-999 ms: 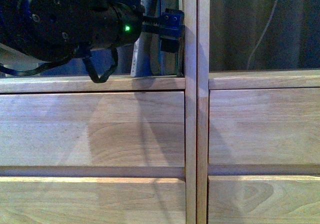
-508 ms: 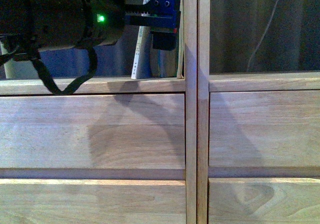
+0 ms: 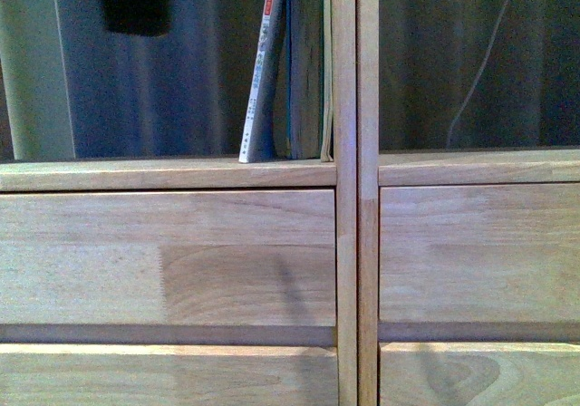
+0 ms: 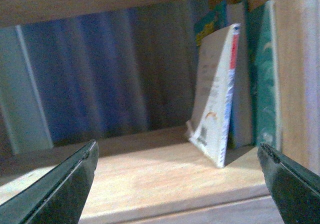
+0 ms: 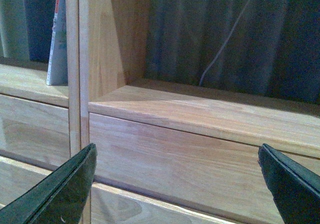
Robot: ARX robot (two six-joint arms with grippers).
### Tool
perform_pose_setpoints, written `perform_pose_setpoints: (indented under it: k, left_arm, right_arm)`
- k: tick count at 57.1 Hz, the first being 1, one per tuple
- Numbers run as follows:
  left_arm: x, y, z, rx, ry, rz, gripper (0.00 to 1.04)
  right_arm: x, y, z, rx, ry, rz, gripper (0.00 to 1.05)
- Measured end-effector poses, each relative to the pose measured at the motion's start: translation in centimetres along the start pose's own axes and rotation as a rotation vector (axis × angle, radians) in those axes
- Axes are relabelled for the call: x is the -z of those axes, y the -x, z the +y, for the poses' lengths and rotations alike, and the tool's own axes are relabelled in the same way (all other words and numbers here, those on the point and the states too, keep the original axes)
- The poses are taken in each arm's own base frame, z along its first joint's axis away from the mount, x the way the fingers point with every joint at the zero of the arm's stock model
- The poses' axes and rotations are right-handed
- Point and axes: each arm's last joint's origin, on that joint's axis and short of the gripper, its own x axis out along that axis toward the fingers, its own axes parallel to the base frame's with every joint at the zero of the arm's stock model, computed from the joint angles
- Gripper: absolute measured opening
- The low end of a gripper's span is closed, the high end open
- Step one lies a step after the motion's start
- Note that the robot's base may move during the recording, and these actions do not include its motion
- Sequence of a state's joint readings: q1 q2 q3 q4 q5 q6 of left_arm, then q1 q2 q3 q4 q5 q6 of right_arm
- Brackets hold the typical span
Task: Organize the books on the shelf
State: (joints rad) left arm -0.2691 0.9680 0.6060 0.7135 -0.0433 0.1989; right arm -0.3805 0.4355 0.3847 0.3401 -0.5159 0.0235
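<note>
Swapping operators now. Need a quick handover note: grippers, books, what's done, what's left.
Left gripper: open, empty, facing the left compartment.
Right gripper: open, empty, facing the bare right compartment of the shelf.
Books: white-spined book leans against the teal book, which stands by the divider.
Done: these books are on the shelf.
Left: stand the leaning one upright; the other books in view are on the shelf.

Tops of the books (image 3: 290, 71) cut off by the frame
</note>
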Motion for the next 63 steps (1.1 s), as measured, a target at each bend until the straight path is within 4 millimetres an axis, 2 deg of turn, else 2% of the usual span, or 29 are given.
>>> perform_pose_setpoints:
  k: [5,12,15,20,31,36,42,47,59,61,63]
  left_arm:
    - [0.5,2.2,1.5,-0.036,0.015,0.020,0.97]
    - [0.1,2.6,1.8,-0.058,0.043,0.024,0.96]
    - [0.4,2.8,1.9,-0.124,0.078,0.157,0.88]
    - [2.2,4.5,1.9,-0.173,0.106,0.333,0.72]
    - [5.3,7.3,1.8,-0.179,0.130,0.372,0.40]
    - [6.2,8.3,1.8,-0.177,0.133,0.371,0.26]
    - [7.6,9.9,2.3,-0.164,0.142,0.375,0.03]
    - [8.4,10.9,2.4,-0.185,0.138,0.375,0.03]
    - [9.4,12.2,2.0,-0.182,0.138,0.368,0.03]
    - [9.4,12.3,2.0,-0.183,0.138,0.367,0.03]
    - [9.5,12.5,1.9,-0.181,0.137,0.366,0.03]
  right_arm:
    - [0.0,0.0,0.0,0.000,0.000,0.000,0.98]
    - [0.0,0.0,0.0,0.000,0.001,0.000,0.98]
    - [0.0,0.0,0.0,0.000,0.002,0.000,0.98]
    - [0.0,0.0,0.0,0.000,0.002,0.000,0.98]
    - [0.0,0.0,0.0,0.003,0.002,0.001,0.98]
    - [0.3,0.1,0.3,0.107,-0.065,0.137,0.86]
    - [3.1,1.0,1.4,0.149,-0.111,0.261,0.62]
    - [4.7,1.5,2.1,0.149,-0.112,0.268,0.43]
    - [6.7,2.9,3.6,0.173,-0.106,0.276,0.09]
    - [6.8,3.0,3.8,0.155,-0.107,0.269,0.03]
    - [7.0,3.1,4.0,0.135,-0.105,0.265,0.03]
